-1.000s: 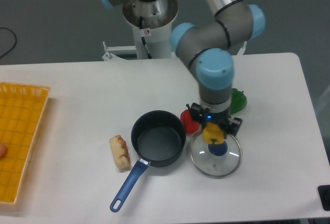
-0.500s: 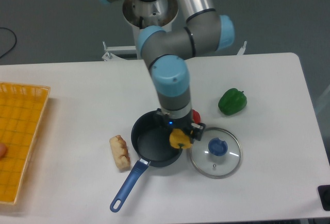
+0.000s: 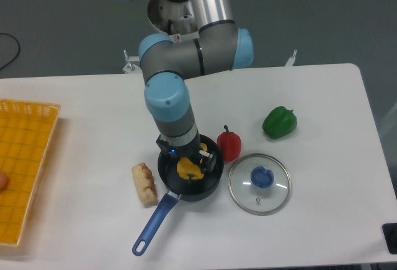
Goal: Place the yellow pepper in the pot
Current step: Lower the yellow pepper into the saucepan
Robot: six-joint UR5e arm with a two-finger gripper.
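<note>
The yellow pepper (image 3: 189,169) hangs above the pot (image 3: 211,183), a dark round saucepan at the table's centre front. Its blue handle (image 3: 155,220) points toward the front left. My gripper (image 3: 188,161) reaches straight down over the pot, its fingers on either side of the pepper and shut on it. The wrist hides the pot's far rim.
A red pepper (image 3: 229,145) stands just right of the pot. A glass lid with a blue knob (image 3: 259,182) lies further right. A green pepper (image 3: 279,121) sits at the back right. A bread roll (image 3: 144,184) lies left of the pot. A yellow basket (image 3: 22,171) fills the left edge.
The arm swung left from above the glass lid to over the pot, carrying the yellow pepper. The red pepper is now uncovered.
</note>
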